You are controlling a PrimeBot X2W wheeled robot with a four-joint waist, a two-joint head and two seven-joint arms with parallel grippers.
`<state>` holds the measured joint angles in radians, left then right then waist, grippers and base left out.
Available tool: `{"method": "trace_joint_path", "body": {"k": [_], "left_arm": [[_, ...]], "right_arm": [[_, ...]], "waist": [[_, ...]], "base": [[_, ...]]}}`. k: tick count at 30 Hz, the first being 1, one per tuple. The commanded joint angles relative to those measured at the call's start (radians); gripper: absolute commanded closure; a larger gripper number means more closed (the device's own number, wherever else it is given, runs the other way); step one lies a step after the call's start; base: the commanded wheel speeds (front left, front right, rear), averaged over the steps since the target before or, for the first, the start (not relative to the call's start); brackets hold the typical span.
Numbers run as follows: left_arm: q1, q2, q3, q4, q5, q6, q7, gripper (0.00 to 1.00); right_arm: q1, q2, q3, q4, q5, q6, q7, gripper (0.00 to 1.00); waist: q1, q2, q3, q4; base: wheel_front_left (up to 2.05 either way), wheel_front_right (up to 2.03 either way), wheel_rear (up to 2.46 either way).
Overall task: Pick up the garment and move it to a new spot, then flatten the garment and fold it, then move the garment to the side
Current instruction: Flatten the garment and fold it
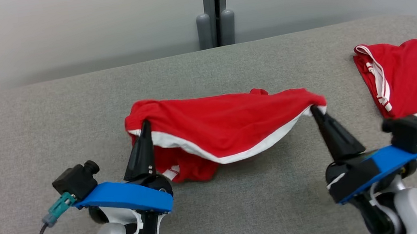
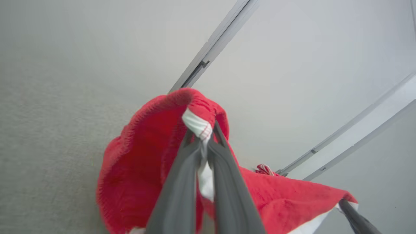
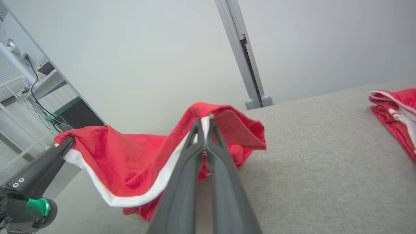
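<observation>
The garment [image 1: 225,125] is red with a white hem band and hangs stretched between my two grippers above the grey table [image 1: 243,208], sagging in the middle. My left gripper [image 1: 145,125] is shut on its left end; in the left wrist view the fingers [image 2: 182,182] pinch the white hem of the garment [image 2: 139,169]. My right gripper [image 1: 314,110] is shut on the right end. In the right wrist view its fingers [image 3: 224,182] clamp the hem of the garment [image 3: 130,159], and my left gripper [image 3: 66,143] holds the far corner.
A second red garment [image 1: 410,74] with white trim lies flat at the table's right edge, also in the right wrist view [image 3: 395,117]. A grey post [image 1: 215,20] stands behind the table against pale wall panels. Bare grey table surface lies on the left and in front.
</observation>
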<state>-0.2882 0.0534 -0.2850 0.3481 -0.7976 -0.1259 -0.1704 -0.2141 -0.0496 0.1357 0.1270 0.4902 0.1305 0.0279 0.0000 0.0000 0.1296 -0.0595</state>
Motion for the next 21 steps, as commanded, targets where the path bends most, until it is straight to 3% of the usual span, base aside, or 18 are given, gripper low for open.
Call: {"method": "trace_joint_path", "body": {"k": [1,5,12,16,21], "left_arm": [[0.027,0.001,-0.005,-0.075,-0.046,-0.007,0.032,1.00],[0.089,0.012,-0.004,-0.325,-0.181,0.008,0.168,1.00],[0.070,0.058,0.042,-0.635,-0.332,0.144,0.375,1.00],[-0.050,0.110,0.065,-0.646,-0.339,0.190,0.464,1.00],[-0.269,0.138,0.119,-0.529,-0.363,0.236,0.524,1.00]], "right_arm": [[0.017,-0.002,-0.017,-0.049,0.015,0.001,0.015,1.00],[0.042,-0.002,-0.072,-0.232,0.034,0.001,0.083,1.00],[-0.072,-0.002,-0.132,-0.442,0.020,0.001,0.255,1.00],[-0.225,-0.012,-0.132,-0.423,0.052,0.001,0.354,1.00],[-0.461,-0.011,-0.140,-0.288,0.137,0.001,0.420,1.00]], "waist": [[0.0000,0.0000,-0.007,-0.005],[0.0000,0.0000,-0.012,-0.013],[0.0000,0.0000,0.027,-0.038],[0.0000,0.0000,0.078,-0.036],[0.0000,0.0000,0.181,-0.044]], "base": [[0.00,0.00,0.00],[0.00,0.00,0.00],[0.00,0.00,0.00],[0.00,0.00,0.00],[0.00,0.00,0.00]]}}
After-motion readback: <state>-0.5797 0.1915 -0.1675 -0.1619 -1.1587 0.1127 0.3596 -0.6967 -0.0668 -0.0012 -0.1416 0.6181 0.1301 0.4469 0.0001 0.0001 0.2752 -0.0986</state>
